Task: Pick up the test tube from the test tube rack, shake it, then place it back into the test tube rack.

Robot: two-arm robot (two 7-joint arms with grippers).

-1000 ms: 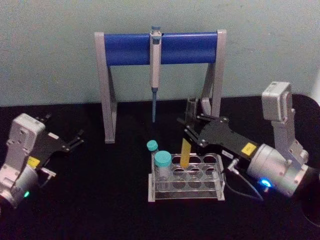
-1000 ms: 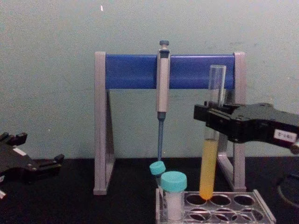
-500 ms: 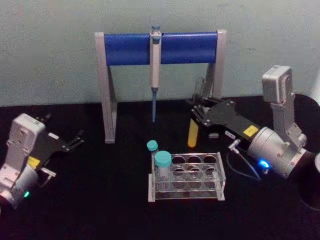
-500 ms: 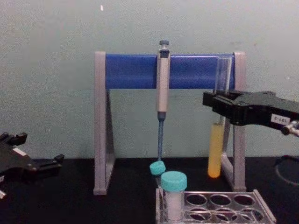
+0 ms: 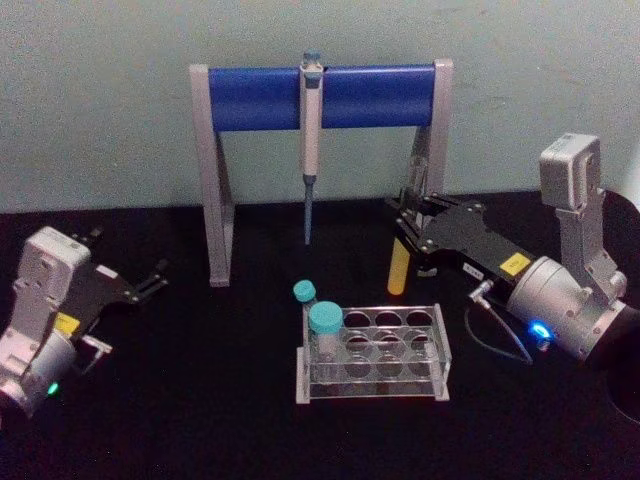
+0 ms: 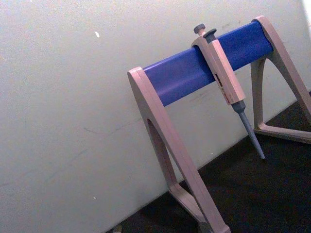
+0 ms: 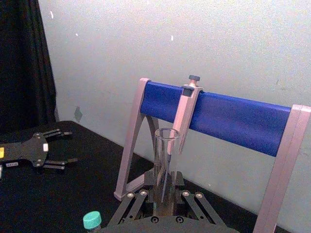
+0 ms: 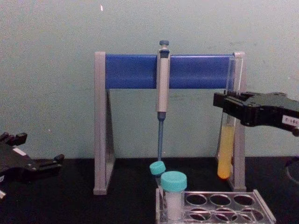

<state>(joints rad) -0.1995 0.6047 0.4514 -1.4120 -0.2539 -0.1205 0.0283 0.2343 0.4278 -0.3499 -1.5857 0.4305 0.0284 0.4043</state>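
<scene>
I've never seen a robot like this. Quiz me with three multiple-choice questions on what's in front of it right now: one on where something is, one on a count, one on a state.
1. Where is the test tube relative to the test tube rack?
A. Standing in one of its holes.
B. Held by the right gripper, lifted clear of it.
C. Lying flat across its top.

2. How many teal-capped vials stand in the rack?
A. None.
B. Four.
C. Two.

3. What state is the left gripper in?
A. Open, holding nothing.
B. Shut on a vial.
C. Shut on the test tube.

Answers:
1 B: in the chest view the tube's bottom hangs higher than the rack's top plate.
2 C: two teal caps show at the rack's left end.
3 A: its fingers are spread with nothing between them.
</scene>
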